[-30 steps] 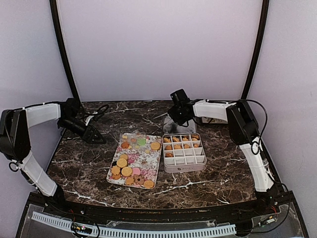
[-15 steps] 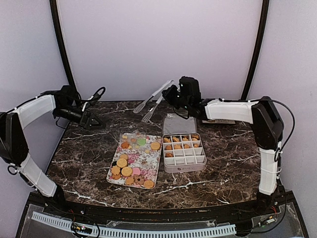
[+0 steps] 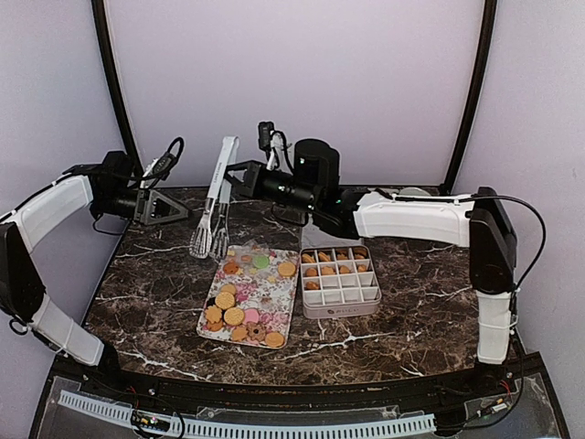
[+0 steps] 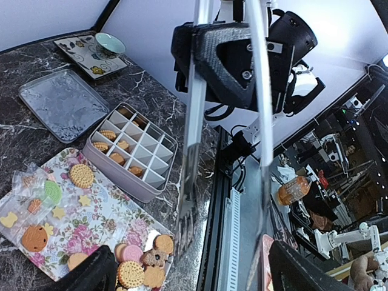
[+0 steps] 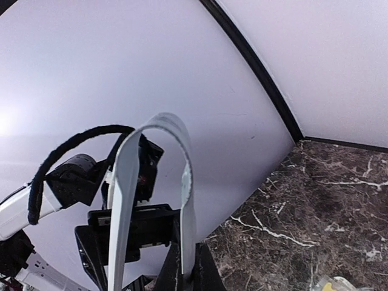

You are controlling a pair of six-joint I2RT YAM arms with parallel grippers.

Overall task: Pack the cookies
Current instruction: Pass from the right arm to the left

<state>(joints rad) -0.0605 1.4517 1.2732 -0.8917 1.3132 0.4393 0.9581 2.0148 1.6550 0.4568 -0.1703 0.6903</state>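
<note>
Plenty of bare counter [image 3: 146,283] left of, right of and nearer than the flowered tray [image 3: 274,306] and the divided box [image 3: 340,308], set side by side mid-counter. On the right, claw [image 3: 236,176] clamped tight on metal tongs [image 3: 219,197], hung upright, tips low just past the tray's far left corner. On the left, claw [image 3: 178,215] spread wide, empty, near the tongs yet apart. Cookies [image 3: 227,300] mostly on the tray, more in the box's far rows.

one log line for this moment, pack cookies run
right hand: shut on tongs, held up, tips down | left hand: open, empty | cookies: most on tray, some in box
</note>
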